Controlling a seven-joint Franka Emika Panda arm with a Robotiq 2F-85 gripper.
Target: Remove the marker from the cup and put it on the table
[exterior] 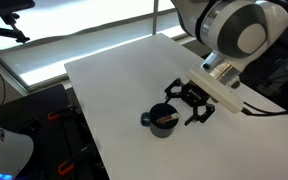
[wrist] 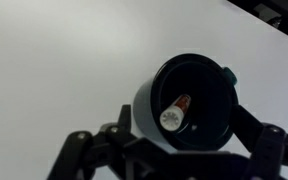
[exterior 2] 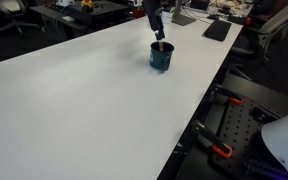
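We judge marker (wrist: 178, 108) light, stiff, slick; pinch pale end, seven o'clock inside cup (wrist: 147, 92); gripper (exterior: 187, 103) jaws apart.

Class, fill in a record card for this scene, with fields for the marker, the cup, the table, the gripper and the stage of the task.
marker: inside the cup, leaning, pale end upward
cup: dark, upright on the table
table: white, bears the cup
gripper: open, close above the cup, holding nothing
task stage: marker not yet gripped or lifted out
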